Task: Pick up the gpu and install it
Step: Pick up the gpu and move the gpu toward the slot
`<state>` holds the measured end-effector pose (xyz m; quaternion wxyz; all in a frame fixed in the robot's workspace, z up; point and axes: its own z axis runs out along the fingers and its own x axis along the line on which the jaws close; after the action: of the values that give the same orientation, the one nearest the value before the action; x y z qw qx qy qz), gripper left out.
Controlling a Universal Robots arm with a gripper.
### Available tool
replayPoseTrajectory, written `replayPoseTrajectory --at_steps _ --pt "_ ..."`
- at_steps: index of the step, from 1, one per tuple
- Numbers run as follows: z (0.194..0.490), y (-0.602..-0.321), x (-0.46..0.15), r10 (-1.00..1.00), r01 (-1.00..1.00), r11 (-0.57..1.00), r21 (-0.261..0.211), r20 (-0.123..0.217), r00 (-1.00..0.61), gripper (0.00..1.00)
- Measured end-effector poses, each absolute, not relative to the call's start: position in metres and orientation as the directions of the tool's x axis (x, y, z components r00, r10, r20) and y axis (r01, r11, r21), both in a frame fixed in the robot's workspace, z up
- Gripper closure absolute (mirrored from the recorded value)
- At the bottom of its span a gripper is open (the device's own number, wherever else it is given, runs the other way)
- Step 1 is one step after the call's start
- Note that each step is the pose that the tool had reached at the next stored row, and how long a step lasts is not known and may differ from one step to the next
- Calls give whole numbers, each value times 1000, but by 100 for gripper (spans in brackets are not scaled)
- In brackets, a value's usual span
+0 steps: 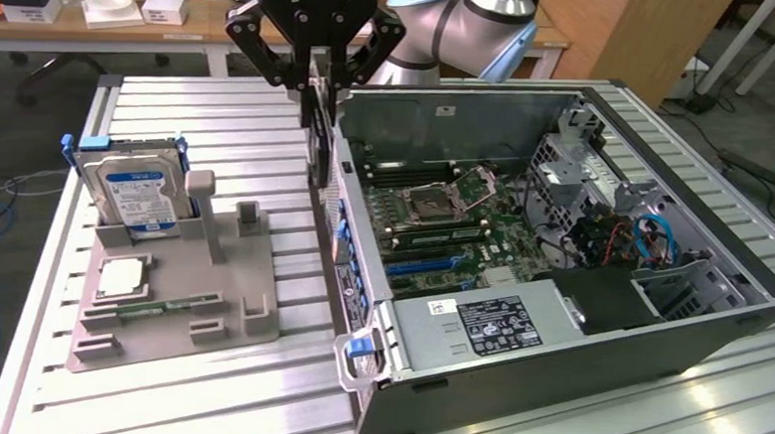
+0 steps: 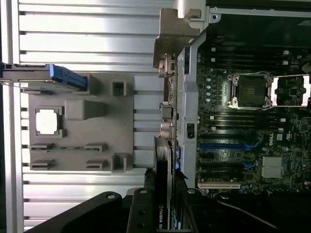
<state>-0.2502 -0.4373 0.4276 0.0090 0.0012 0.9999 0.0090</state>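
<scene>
1. Gripping the gpu [image 1: 318, 124] by its upper edge, the claw [image 1: 323, 74] is closed on it, one finger on each flat face, high over the bench [image 1: 207, 108].
2. The gpu hangs on edge below the claw with its long axis about level. In the exterior view I see it edge-on, as a thin dark strip.
3. The relation that counts is card to case [image 1: 525, 383]. The case lies open just to one side of the claw, and the card hangs close beside its near wall.
4. In the wrist view the card looks to be on the outer side of that wall, not over the board [image 1: 454, 221]. I judge it is not yet above where it has to go.
5. The slots [image 2: 221, 145] lie past the wall, on the claw's case side. They run away from the wall, crosswise to the thin edge the card shows from above.
6. I cannot tell how high the card's lower edge sits above the case.
7. On the claw's other side, well apart, the grey tray [image 1: 155, 339] rests on the bench with the drive [image 1: 134, 194] standing in it. Neither touches the card.
</scene>
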Motion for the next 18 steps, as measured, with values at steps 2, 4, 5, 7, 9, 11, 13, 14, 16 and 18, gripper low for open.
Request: replayPoseTrajectory --at_steps 2,4,5,7,9,11,13,14,16,18 --pt "428 -437 -249 2 2 1000 18 -18 -1000 74" --pt "428 -437 -248 2 2 1000 18 -18 -1000 74" --pt "428 -437 -248 2 2 1000 18 -18 -1000 74" --pt "428 -437 -247 2 2 1000 18 -18 -1000 74" --pt "428 -437 -246 2 2 1000 18 -18 -1000 74" --pt "428 -437 -245 2 2 1000 18 -18 -1000 74" --pt "428 -437 -244 2 2 1000 18 -18 -1000 74" --pt "428 -437 -244 2 2 1000 18 -18 -1000 74" --pt "428 -437 -243 2 2 1000 18 -18 -1000 74" --pt "428 -437 -242 2 2 1000 18 -18 -1000 74"
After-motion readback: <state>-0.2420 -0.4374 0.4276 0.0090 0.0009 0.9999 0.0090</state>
